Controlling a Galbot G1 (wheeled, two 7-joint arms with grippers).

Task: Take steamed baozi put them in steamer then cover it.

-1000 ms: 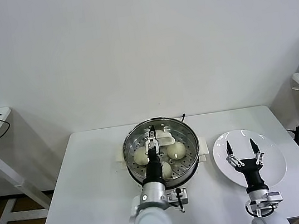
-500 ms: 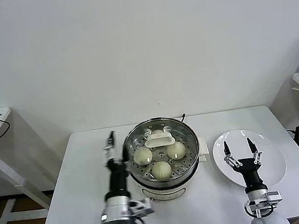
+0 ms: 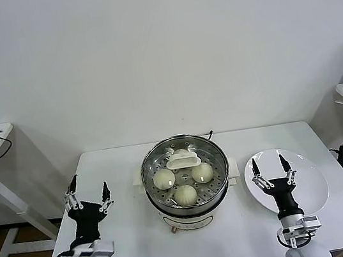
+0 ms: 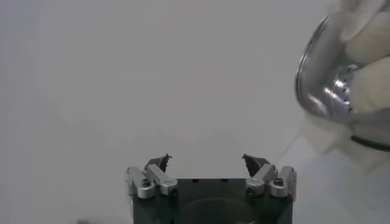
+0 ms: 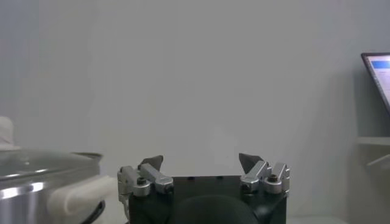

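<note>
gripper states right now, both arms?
Left gripper: open, empty, above the table to the left of the steamer.
Right gripper: open, empty, above the white plate.

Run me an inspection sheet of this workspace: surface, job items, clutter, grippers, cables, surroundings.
Surface: white table, bare at its left side.
Job items: steamer at centre; three baozi visible on its tray; lid with white handle on top.
Clutter: white plate right of the steamer, nothing seen on it.
Grippers: left gripper open over the table's left side; right gripper open over the plate; both hold nothing.
Cables: dark cord behind the steamer.
Surroundings: white wall; side tables at both edges.
</note>
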